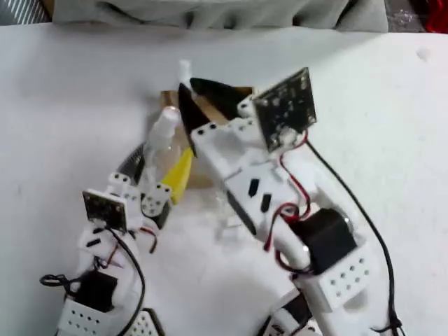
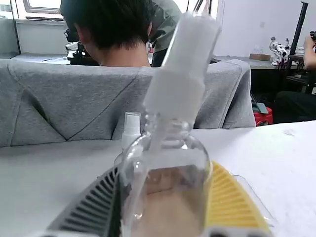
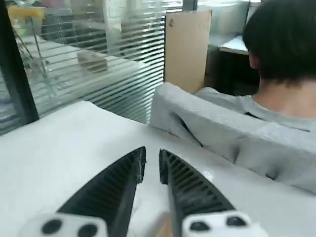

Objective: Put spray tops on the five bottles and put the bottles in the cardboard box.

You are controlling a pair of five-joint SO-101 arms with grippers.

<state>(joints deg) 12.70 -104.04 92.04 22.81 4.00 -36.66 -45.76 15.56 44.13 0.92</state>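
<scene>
The left claw (image 1: pixel 158 165) is clamped on a clear bottle (image 1: pixel 164 133) fitted with a spray top, held at the near-left edge of the cardboard box (image 1: pixel 203 176). The right claw (image 3: pixel 152 159), barely ajar and empty, hovers over the box. A second bottle (image 2: pixel 131 129) stands beyond, in the box.

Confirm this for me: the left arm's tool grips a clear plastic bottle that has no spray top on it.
Not right. The clear plastic bottle in the left tool does have a white spray top sitting on its neck, as the left wrist view shows. The rest holds: the left tool grips the bottle.
</scene>
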